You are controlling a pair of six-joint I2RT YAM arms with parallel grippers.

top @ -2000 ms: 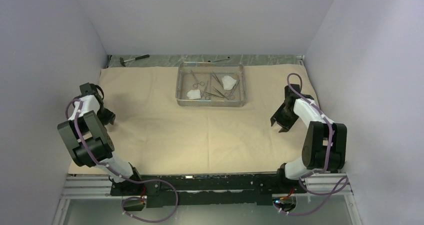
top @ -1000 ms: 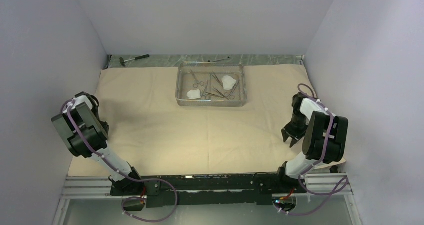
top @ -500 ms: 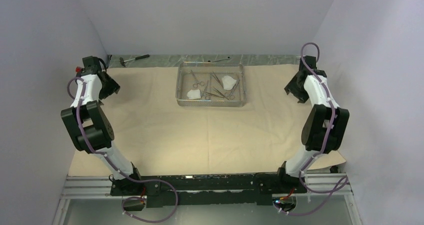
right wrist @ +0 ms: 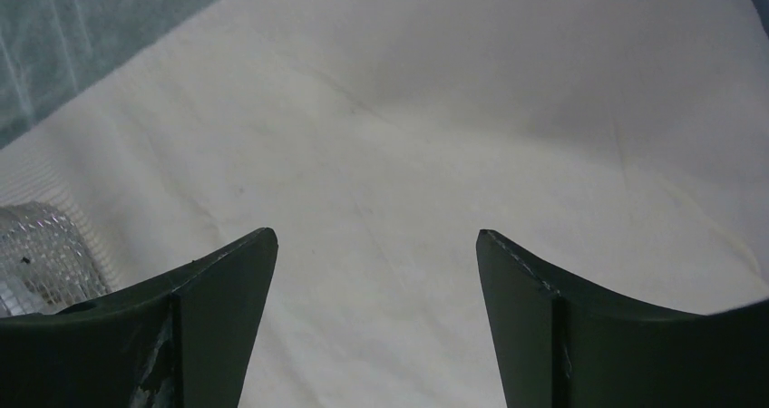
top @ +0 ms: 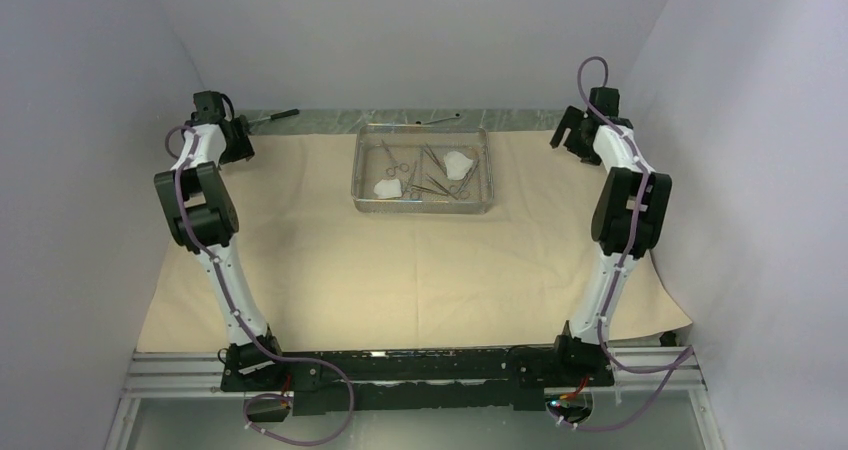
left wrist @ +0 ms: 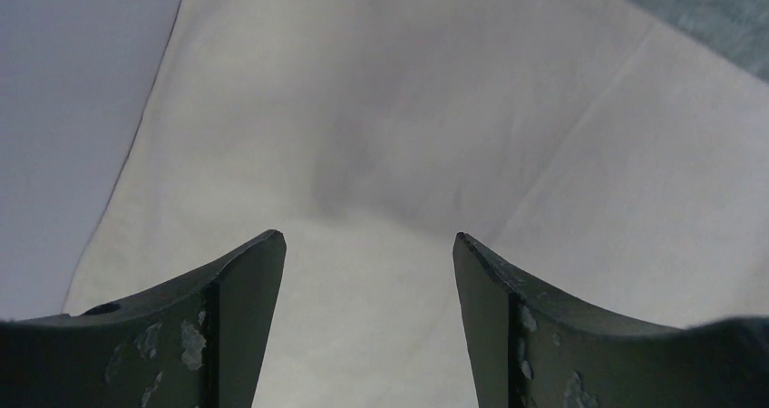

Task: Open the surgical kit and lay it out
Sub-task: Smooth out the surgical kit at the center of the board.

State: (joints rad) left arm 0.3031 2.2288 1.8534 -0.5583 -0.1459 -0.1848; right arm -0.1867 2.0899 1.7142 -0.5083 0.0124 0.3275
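Surgical kit: you see its tan, creased wrap sheet (top: 400,270) lying flat | rectangular steel wire-mesh tray (top: 422,209) on its far middle, holding silver ring-handled clamps (top: 392,160) and white gauze (top: 458,162) | left gripper (left wrist: 367,237), right gripper (right wrist: 376,234): fingers released, empty, above sheet's far corners.

The scene is enclosed by three plain, pale lavender-grey walls: a back wall (top: 420,30), a left wall (top: 70,170) and a right wall (top: 770,170), joined at straight corners. The surface (top: 330,120) is seen bare only as a mottled grey-green strip along its far edge. A silver metal rail (top: 170,378) is fitted along the near edge. Soft, even light is cast throughout.
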